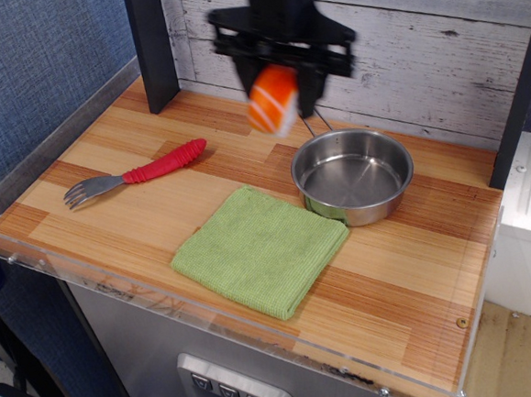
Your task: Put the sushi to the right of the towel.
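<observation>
Above the back of the counter [409, 270], your pincer [280, 92] is clenched on the sushi [272, 99], holding it in the air, tilted and motion-blurred, just left of the steel pan [353, 173] and its wire handle. Below, the green towel [260, 248] lies flat near the front edge, touching the pan's rim. Off to the left you see the red-handled fork [135, 177].
</observation>
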Tool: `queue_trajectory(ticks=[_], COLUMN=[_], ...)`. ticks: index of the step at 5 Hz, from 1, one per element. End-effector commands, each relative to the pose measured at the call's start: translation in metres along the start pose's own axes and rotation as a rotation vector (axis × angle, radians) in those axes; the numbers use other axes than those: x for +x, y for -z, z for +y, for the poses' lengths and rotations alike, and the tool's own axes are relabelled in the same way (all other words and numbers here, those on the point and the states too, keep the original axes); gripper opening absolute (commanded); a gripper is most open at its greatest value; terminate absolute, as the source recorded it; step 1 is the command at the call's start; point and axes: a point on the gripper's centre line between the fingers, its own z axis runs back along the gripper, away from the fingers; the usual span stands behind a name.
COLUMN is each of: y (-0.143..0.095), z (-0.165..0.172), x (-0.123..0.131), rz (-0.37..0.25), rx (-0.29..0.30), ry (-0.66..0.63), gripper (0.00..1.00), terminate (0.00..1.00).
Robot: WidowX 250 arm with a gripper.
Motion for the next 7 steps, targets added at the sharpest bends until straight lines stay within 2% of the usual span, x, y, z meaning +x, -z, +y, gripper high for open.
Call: queue_trajectory(ticks=[1, 3, 4, 5, 7], y=[-0.016, 0.0, 0.01, 0.027, 0.052], z=[-0.044, -0.065, -0.075, -0.083, -0.094], x=[-0.015, -0.043, -0.059, -0.072, -0.078], rz=[-0.08, -0.042, -0.032, -0.035, -0.018], rx=[-0.02, -0.034, -0.06, -0.061, -0.047], ry=[0.189, 0.314, 0.336, 0.355, 0.38], gripper=[0.0, 0.0, 0.0, 0.0, 0.0], terminate=[0.0, 0.0, 0.0, 0.0, 0.0])
